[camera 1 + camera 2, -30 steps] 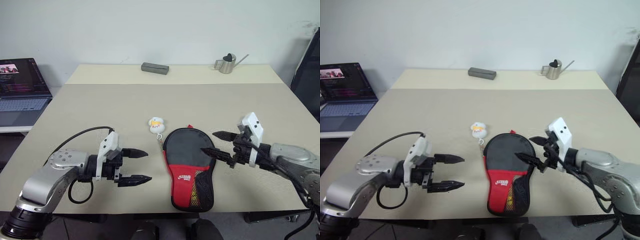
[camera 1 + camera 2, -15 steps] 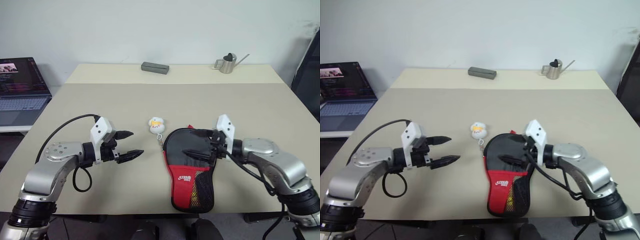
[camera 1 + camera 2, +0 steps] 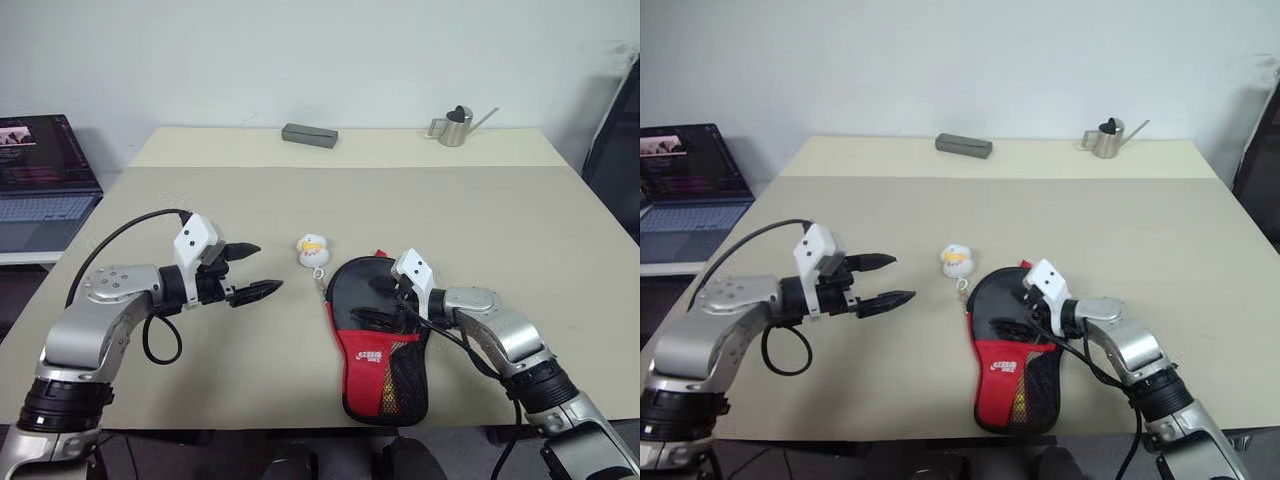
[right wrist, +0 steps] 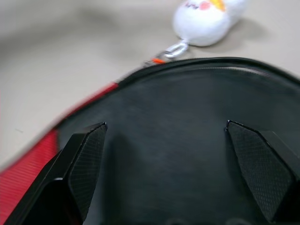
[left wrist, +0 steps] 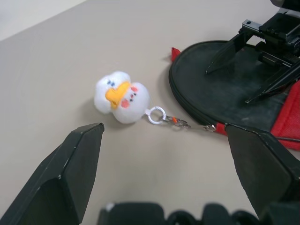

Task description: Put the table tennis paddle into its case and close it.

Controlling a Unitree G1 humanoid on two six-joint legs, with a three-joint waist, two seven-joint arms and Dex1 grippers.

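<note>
The case (image 3: 378, 335), a black paddle-shaped pouch with a red panel and a mesh pocket, lies flat near the table's front edge. Its white-and-yellow plush charm (image 3: 314, 248) rests on a chain to its left. The table tennis paddle is hidden from view. My right gripper (image 3: 368, 303) hovers open and low over the case's round black part (image 4: 164, 108); whether it touches I cannot tell. My left gripper (image 3: 268, 266) is open and empty to the left of the charm (image 5: 121, 96), pointing toward it and the chain. The left wrist view also catches the right gripper (image 5: 226, 87) over the case (image 5: 211, 98).
The beige table (image 3: 300, 200) carries a grey block (image 3: 309, 135) and a small metal watering can (image 3: 457, 128) along its far edge. An open laptop (image 3: 40, 170) stands on a lower surface to the left. A dark object (image 3: 615, 130) rises beside the right edge.
My right gripper has sunk and swung left, from beside the case to over its black round part. My left gripper has risen a little, moved forward and turned toward the charm.
</note>
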